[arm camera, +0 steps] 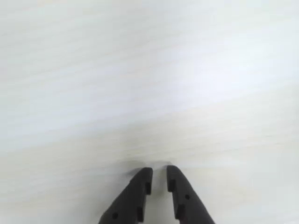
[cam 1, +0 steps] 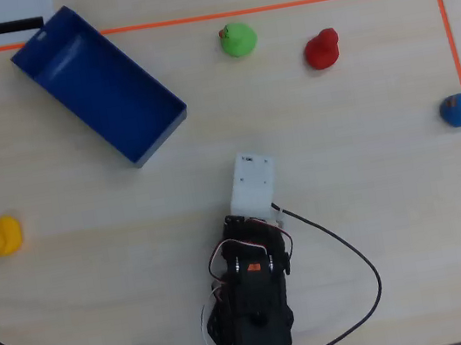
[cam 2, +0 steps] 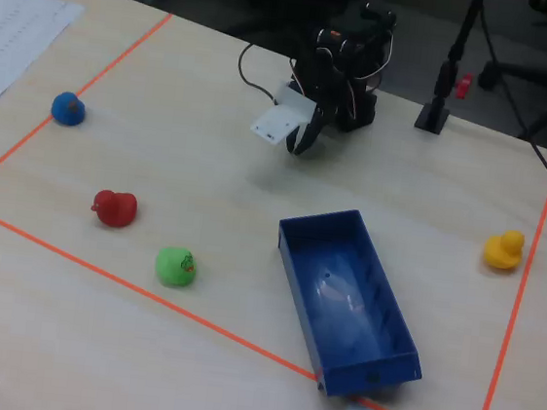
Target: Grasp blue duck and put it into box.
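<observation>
The blue duck [cam 1: 459, 109] sits at the right edge of the overhead view, against the orange tape line; in the fixed view it [cam 2: 67, 108] is at the far left. The blue box [cam 1: 101, 83] lies tilted at the upper left of the overhead view and is empty; in the fixed view it [cam 2: 347, 296] is at the lower middle. My gripper [arm camera: 159, 170] points down at bare table, its black fingers almost together and holding nothing. In the fixed view it [cam 2: 299, 144] hangs near the arm's base, far from the blue duck but only a short way from the box.
A green duck [cam 1: 237, 38], a red duck [cam 1: 322, 50] and a yellow duck [cam 1: 2, 235] stand on the table. Orange tape [cam 1: 187, 18] frames the work area. A cable [cam 1: 350, 250] loops right of the arm. Paper [cam 2: 8, 30] lies outside the tape.
</observation>
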Robot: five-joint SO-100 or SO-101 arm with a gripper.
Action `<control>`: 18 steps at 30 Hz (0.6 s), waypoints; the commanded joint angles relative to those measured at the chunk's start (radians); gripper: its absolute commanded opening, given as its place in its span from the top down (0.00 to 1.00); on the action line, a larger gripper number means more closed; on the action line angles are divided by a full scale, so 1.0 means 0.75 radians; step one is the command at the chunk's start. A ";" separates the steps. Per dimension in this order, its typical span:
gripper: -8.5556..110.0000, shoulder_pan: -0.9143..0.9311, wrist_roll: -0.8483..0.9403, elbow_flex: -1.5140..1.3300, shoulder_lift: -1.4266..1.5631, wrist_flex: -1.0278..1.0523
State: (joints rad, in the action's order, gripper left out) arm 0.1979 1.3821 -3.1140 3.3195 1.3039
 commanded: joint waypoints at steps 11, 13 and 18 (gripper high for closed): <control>0.93 0.012 -0.108 0.004 -0.012 -0.006; 0.93 0.033 -0.112 0.006 -0.020 -0.080; 0.92 0.217 -0.119 0.405 -0.444 -0.362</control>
State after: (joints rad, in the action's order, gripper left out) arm 0.2746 1.3039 -3.0787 3.2137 1.1643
